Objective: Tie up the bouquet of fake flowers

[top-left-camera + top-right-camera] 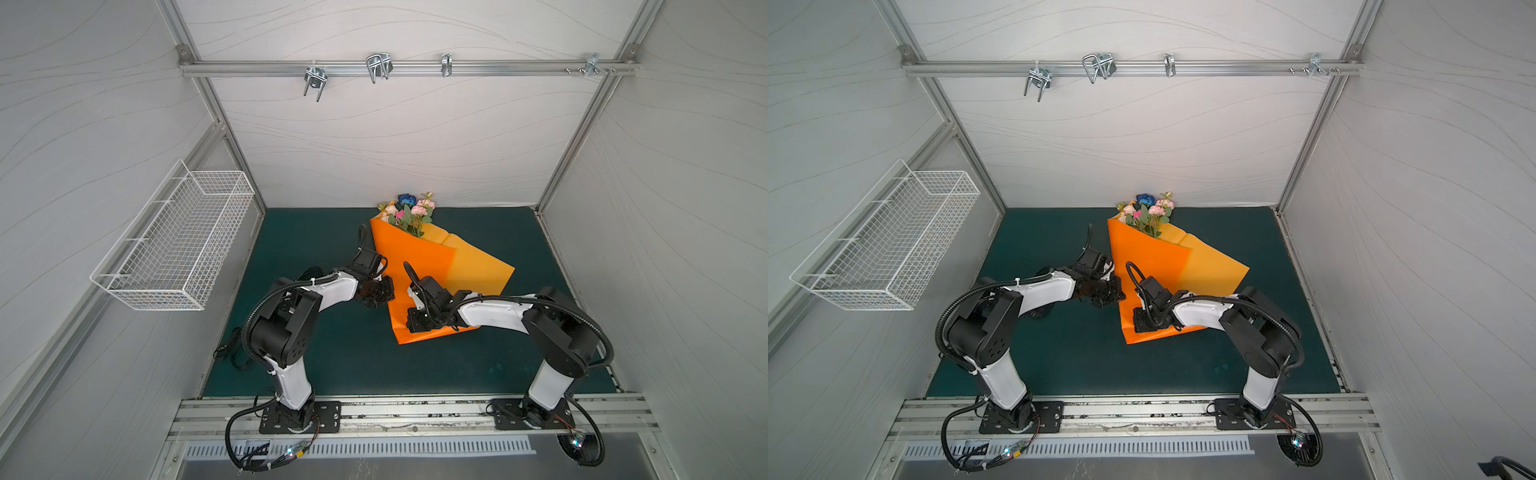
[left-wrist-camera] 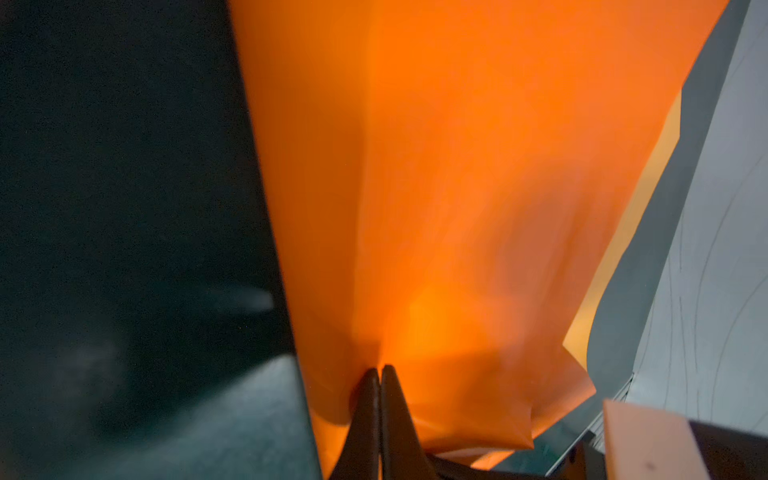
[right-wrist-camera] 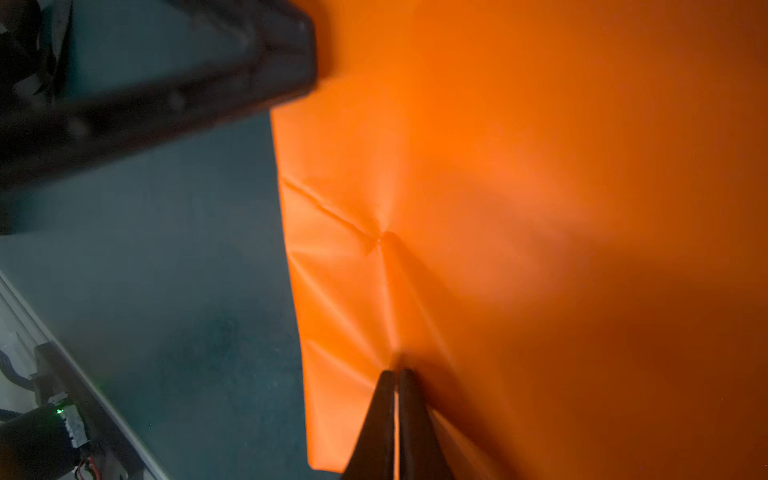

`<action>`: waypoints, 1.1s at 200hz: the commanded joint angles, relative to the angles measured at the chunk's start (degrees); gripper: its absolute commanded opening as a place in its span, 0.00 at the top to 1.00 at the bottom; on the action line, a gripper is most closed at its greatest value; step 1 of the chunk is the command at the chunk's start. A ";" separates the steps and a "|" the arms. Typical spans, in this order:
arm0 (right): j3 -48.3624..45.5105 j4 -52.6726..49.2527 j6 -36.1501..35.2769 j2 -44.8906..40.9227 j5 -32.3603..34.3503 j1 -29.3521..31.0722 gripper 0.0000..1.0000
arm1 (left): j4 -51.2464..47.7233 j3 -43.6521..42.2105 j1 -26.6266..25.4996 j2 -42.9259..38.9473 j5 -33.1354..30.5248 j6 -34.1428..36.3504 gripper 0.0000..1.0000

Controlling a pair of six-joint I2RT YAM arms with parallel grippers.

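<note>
Poking out of the far, open end of the orange wrapping paper (image 1: 415, 266), the bouquet of fake flowers (image 1: 409, 212) lies with its stems hidden inside the wrap. I count one bouquet with one blue rose among several pink and peach blooms. There is one sheet of paper, with one flap folded over the stems and a second flap spread flat beside it.

The left gripper (image 2: 380, 370) sits at the paper's near left edge with its jaws closed. The tips slide along the paper's folded edge, pressing it flat. The right gripper (image 3: 397, 372) is on the paper's narrow near end, jaws also together, with creases fanning out from them, which reads as a pinch on the paper.

I judge the step in hand to be gathering the wrap around the stems; nothing binds it yet. The next move calls for one arm to keep the cone closed while the other fetches a tie. One black strip (image 1: 228, 349) lies well to the left of the paper, past the left arm's elbow.

Farther left of the paper hangs one wire basket (image 1: 178, 245). High beyond it, one rail carries four metal fittings (image 1: 378, 66).
</note>
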 commanded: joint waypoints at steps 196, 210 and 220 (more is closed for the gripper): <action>-0.20 -1.63 0.97 3.75 -3.59 -0.16 0.94 | 4.98 19.07 15.21 21.33 6.81 -7.15 0.95; -0.01 -1.60 1.00 4.18 -3.97 -0.12 0.94 | 4.90 21.28 15.34 22.75 7.67 -7.45 0.94; 0.17 -1.65 0.85 4.47 -4.26 -0.10 0.94 | 4.47 22.86 15.27 23.57 7.72 -7.48 0.94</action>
